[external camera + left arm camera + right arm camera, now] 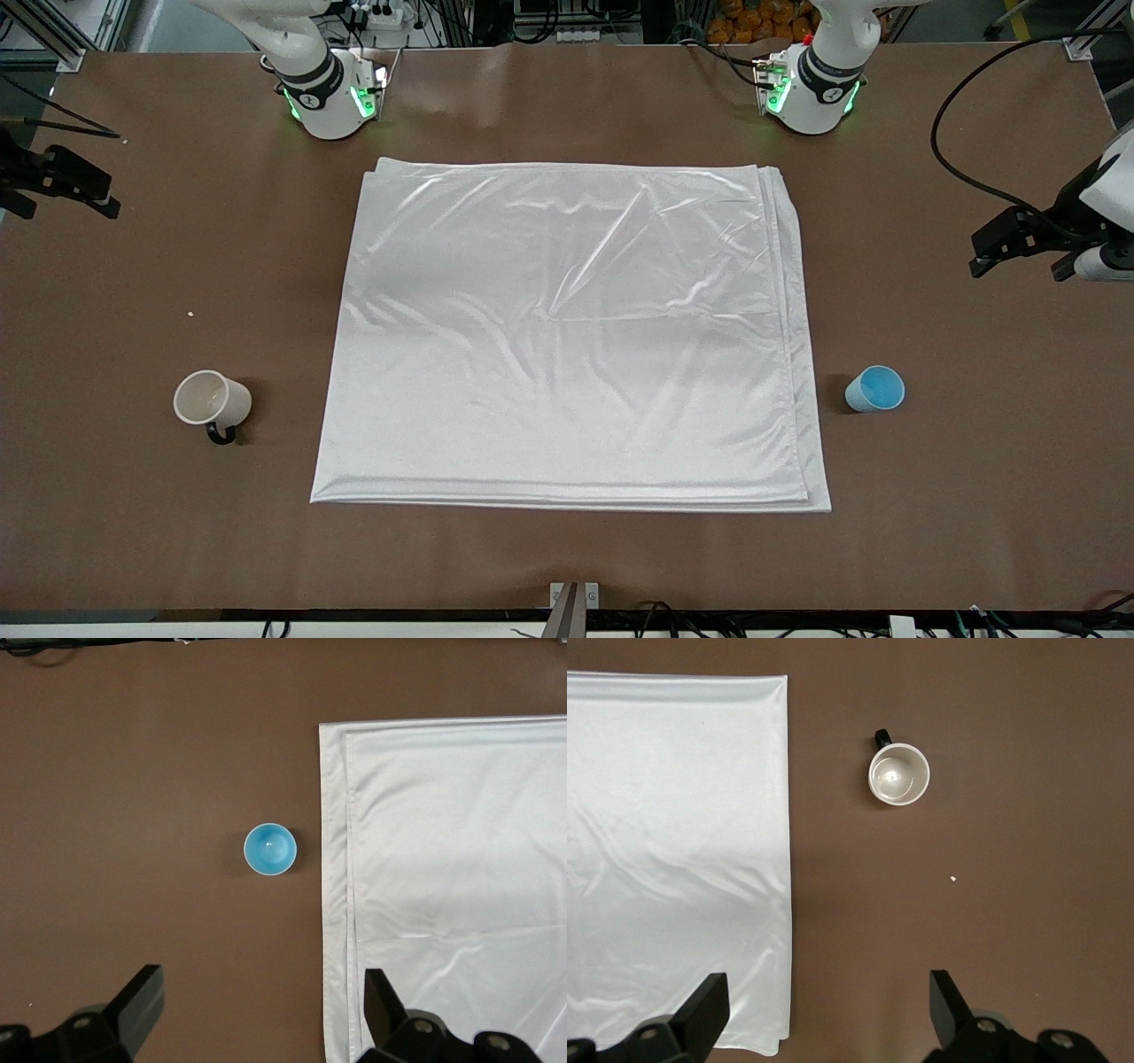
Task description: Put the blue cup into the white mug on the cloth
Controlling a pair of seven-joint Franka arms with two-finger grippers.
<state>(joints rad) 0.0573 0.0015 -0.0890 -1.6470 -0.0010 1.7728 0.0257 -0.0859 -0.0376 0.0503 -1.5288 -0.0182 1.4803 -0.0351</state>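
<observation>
The blue cup [875,388] stands upright on the bare table beside the cloth's edge, toward the left arm's end; it also shows in the left wrist view [270,849]. The white mug [211,400] with its black handle stands upright on the bare table toward the right arm's end, apart from the cloth, and shows in the right wrist view [898,775]. The shiny white cloth [567,328] lies folded at the table's middle. My left gripper [261,992] is open and empty, high over the table beside the cloth's edge [337,904]. My right gripper [828,992] is open and empty, high over the table beside the cloth.
The arm bases [328,97] [811,89] stand along the table's edge farthest from the front camera. A black cable [957,151] loops over the table at the left arm's end. A small white crumb [190,313] lies near the mug. A metal bracket [574,602] sits at the nearest table edge.
</observation>
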